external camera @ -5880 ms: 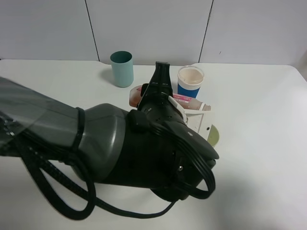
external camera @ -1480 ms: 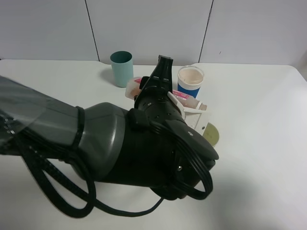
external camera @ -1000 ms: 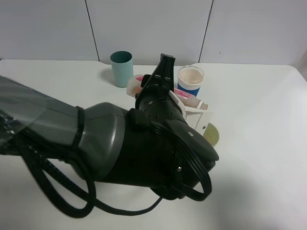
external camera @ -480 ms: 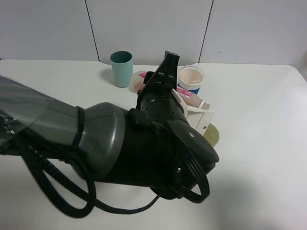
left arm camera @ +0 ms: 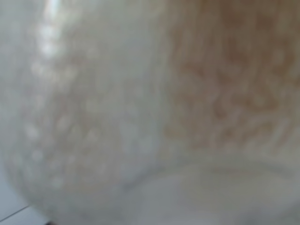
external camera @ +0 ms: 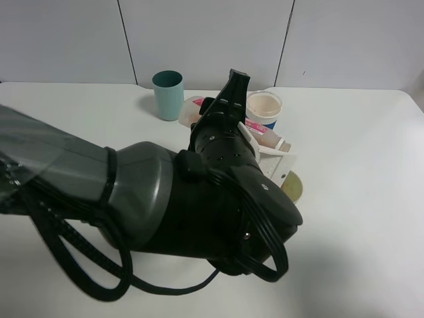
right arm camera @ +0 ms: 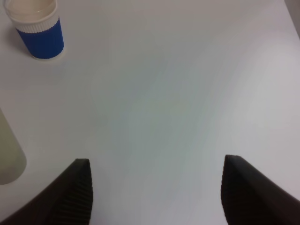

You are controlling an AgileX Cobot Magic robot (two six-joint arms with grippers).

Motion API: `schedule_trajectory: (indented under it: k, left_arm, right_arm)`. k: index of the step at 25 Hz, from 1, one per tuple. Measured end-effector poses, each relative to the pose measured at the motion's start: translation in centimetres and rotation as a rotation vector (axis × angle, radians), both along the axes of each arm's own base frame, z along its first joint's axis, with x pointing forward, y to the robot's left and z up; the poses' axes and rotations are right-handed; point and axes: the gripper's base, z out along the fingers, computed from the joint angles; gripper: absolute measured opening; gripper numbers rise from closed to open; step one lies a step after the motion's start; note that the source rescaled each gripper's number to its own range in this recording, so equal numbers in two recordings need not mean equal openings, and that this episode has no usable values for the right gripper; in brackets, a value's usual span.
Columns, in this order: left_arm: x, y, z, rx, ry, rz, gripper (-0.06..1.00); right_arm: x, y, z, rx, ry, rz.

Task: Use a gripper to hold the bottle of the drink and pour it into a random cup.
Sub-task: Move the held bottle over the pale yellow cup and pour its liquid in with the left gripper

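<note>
- Bottle (external camera: 256,130): clear, red-and-white label. Tipped nearly flat above the desk (external camera: 358,199), neck toward the yellow-green cup (external camera: 295,186). Clamped in the left hand (external camera: 267,156).
- Drink (left arm camera: 225,70): a brown tint through the blurred bottle wall in the left wrist view.
- Yellow-green cup: mostly hidden beneath the left hand, contents unseen.
- Teal cup (external camera: 167,95) and blue-sleeved white cup (external camera: 264,110): upright behind the bottle, contents unclear.
- Left arm (external camera: 152,199): stretched across the desk toward the cups.
- Right hand (right arm camera: 156,161): fingers spread wide, holding nothing, above the desk.
</note>
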Motion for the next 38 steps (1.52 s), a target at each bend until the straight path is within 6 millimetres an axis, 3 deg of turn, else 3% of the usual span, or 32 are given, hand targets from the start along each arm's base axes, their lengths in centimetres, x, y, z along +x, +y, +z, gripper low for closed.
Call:
schedule_trajectory:
  k: [38]
  left_arm:
    - [0.29, -0.48, 0.7, 0.06, -0.076, -0.078, 0.01]
  right_arm:
    - [0.0, 0.0, 0.0, 0.0, 0.0, 0.0]
